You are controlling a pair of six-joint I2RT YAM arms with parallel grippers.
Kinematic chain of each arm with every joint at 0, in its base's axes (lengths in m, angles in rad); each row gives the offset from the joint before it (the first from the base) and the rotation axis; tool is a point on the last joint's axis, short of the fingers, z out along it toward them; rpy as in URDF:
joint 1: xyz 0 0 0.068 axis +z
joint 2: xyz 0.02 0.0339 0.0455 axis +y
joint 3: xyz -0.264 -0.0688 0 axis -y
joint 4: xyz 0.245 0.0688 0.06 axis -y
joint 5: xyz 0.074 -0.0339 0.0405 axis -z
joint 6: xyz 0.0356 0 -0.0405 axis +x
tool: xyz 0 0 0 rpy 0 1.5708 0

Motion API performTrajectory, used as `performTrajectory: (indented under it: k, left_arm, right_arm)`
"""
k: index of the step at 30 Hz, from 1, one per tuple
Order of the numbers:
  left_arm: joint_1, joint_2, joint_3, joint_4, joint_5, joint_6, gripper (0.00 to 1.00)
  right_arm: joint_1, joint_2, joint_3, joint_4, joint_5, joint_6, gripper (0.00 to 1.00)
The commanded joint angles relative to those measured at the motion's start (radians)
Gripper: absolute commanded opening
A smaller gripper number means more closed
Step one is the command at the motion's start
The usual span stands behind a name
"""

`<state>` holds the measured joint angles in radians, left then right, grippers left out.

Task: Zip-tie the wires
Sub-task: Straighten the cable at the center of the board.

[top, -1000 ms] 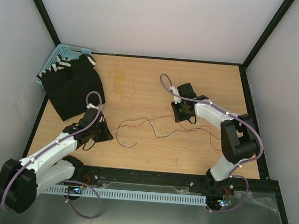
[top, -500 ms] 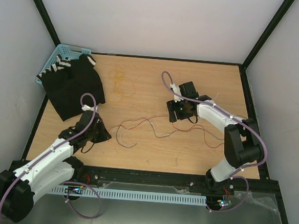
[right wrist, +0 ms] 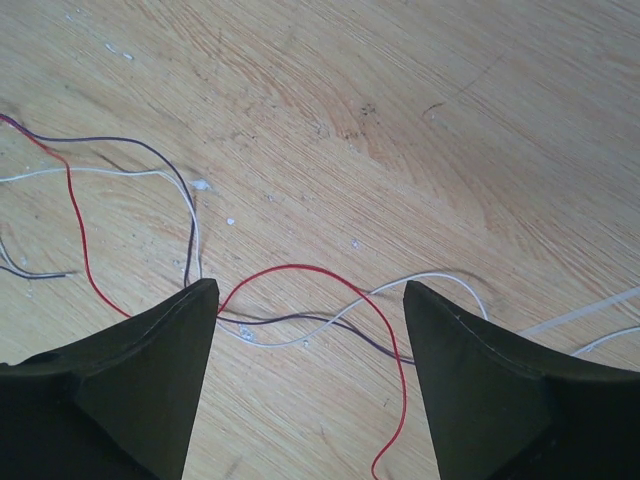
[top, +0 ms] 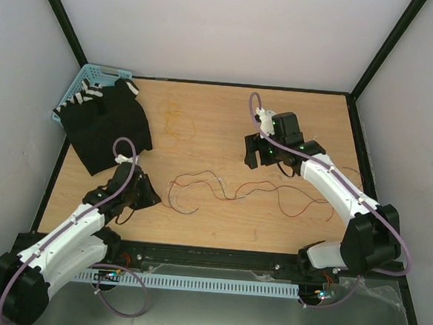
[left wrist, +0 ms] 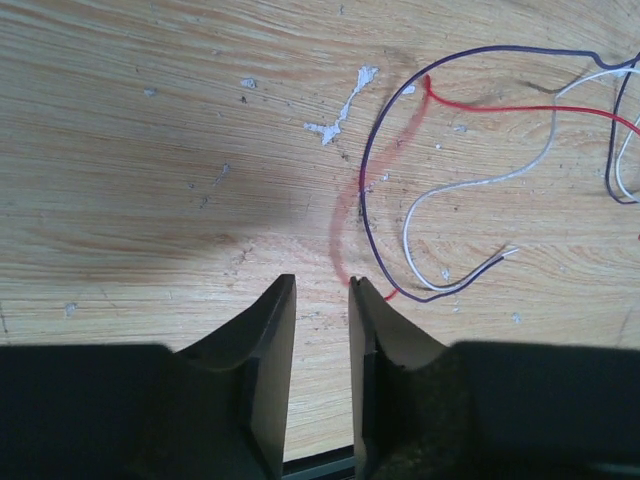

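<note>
A loose bundle of thin red, white and purple wires (top: pixel 229 189) lies across the middle of the wooden table. My left gripper (top: pixel 153 197) sits low at the bundle's left end. In the left wrist view its jaws (left wrist: pixel 322 288) stand a narrow gap apart, with nothing between them. A blurred red wire (left wrist: pixel 345 215) runs past the right fingertip (left wrist: pixel 362 290), beside purple (left wrist: pixel 368 170) and white (left wrist: pixel 480 180) strands. My right gripper (top: pixel 255 156) hovers above the bundle's right part, open wide (right wrist: pixel 310 285). Below it on the wood lie a red loop (right wrist: pixel 330 270), a white strand (right wrist: pixel 430 276) and a purple strand (right wrist: pixel 300 318).
A blue basket (top: pixel 96 72) stands at the back left with a black cloth (top: pixel 104 125) spilling from it onto the table. Faint orange strands (top: pixel 178 130) lie behind the bundle. Two pale thin strips (right wrist: pixel 590 312) show at the right edge of the right wrist view.
The right gripper opened wide, let the wires drop and rose. The left gripper went from shut to slightly open. The wires settled flatter on the table.
</note>
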<state>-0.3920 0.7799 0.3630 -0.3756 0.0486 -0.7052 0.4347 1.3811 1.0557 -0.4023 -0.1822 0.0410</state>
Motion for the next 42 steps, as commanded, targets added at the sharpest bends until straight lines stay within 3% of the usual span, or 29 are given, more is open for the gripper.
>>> performTrajectory:
  k: [1,7,16,22,26,34,42]
  left_arm:
    - [0.007,-0.021,-0.009,-0.013,-0.005,0.004,0.36]
    - [0.016,-0.05,0.016,-0.032,-0.016,0.033,0.59]
    - [0.031,-0.099,0.105,-0.088,-0.024,0.09,0.76]
    - [0.031,-0.039,0.281,-0.085,-0.041,0.2,0.86]
    - [0.037,0.11,0.477,-0.082,-0.14,0.293,0.93]
    - [0.099,0.549,0.81,-0.052,-0.12,0.382,0.96]
    - [0.143,0.931,1.015,0.014,-0.08,0.435,0.77]
  right_arm:
    - [0.006,-0.026,0.018,0.024,-0.009,0.016,0.85]
    - [0.006,-0.029,0.004,0.035,-0.006,0.019,0.86]
    - [0.006,-0.059,-0.011,0.049,0.013,0.023,0.89]
    - [0.006,-0.069,-0.016,0.068,-0.017,0.038,0.89]
    - [0.007,-0.105,-0.054,0.138,-0.035,0.062,0.93]
    - [0.006,-0.188,-0.121,0.231,-0.048,0.095,0.95]
    - [0.007,-0.214,-0.14,0.241,-0.052,0.084,0.95]
